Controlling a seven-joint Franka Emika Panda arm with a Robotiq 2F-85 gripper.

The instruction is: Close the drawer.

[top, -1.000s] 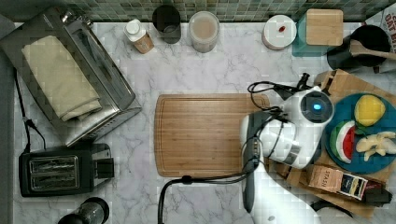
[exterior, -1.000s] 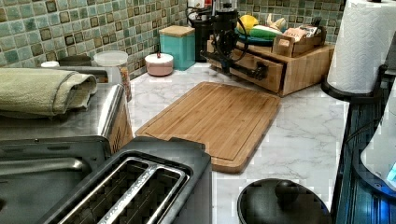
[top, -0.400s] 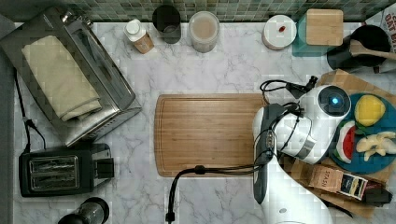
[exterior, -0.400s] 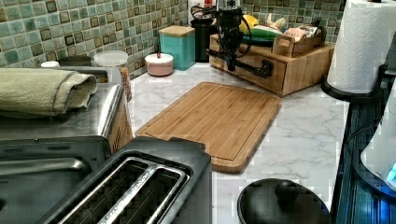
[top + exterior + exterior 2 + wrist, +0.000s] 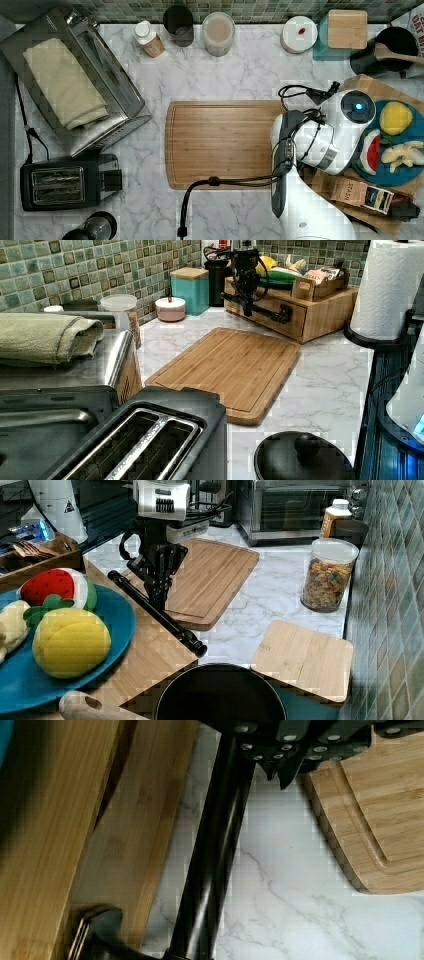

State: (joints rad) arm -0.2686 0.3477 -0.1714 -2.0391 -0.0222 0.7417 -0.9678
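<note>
The drawer (image 5: 270, 310) sits in a wooden box (image 5: 325, 312) at the worktop's (image 5: 325, 385) far end in the left view, beside the cutting board (image 5: 230, 365). Its front is nearly flush with the box. The claw (image 5: 157, 597) hangs at the drawer's black bar handle (image 5: 155, 611), its fingers (image 5: 280, 762) touching the bar; whether they pinch it I cannot tell.
</note>
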